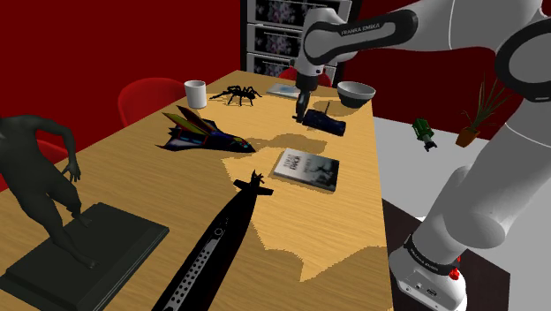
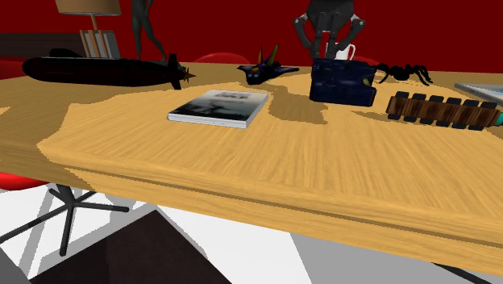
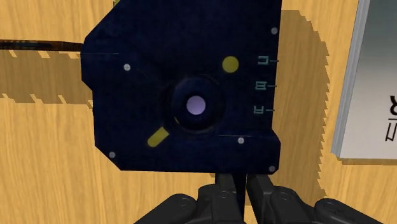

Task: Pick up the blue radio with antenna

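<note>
Two fingers of the claw [image 3: 242, 181] are seen closed on the edge of the dark blue radio [image 3: 184, 83], held above the worktop [image 3: 44, 178] near a book [image 3: 375, 76], so the radio is already gripped and the fingers should stay closed.

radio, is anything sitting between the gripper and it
Nothing visible does. In the wrist view the gripper holds the dark blue radio with no object between them. The book lies apart, to one side.

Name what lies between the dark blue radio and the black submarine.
A grey book, flat on the table, between radio and submarine in the shoulder view.
</note>
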`<act>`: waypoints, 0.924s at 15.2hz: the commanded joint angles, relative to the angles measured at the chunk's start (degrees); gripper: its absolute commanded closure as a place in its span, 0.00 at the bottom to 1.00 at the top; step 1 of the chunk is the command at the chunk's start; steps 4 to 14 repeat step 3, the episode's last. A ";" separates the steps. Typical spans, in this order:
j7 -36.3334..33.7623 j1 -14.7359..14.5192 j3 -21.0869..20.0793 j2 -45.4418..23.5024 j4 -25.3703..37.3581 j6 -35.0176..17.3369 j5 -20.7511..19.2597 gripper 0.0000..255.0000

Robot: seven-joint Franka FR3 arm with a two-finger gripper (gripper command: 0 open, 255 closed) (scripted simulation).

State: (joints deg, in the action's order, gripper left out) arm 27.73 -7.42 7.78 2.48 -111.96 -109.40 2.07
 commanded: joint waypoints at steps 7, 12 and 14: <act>-0.22 -0.05 -0.06 0.62 1.20 1.80 -0.11 1.00; -0.22 -0.05 -0.06 0.62 1.20 1.80 -0.11 1.00; -0.22 -0.05 -0.06 0.62 1.20 1.80 -0.11 1.00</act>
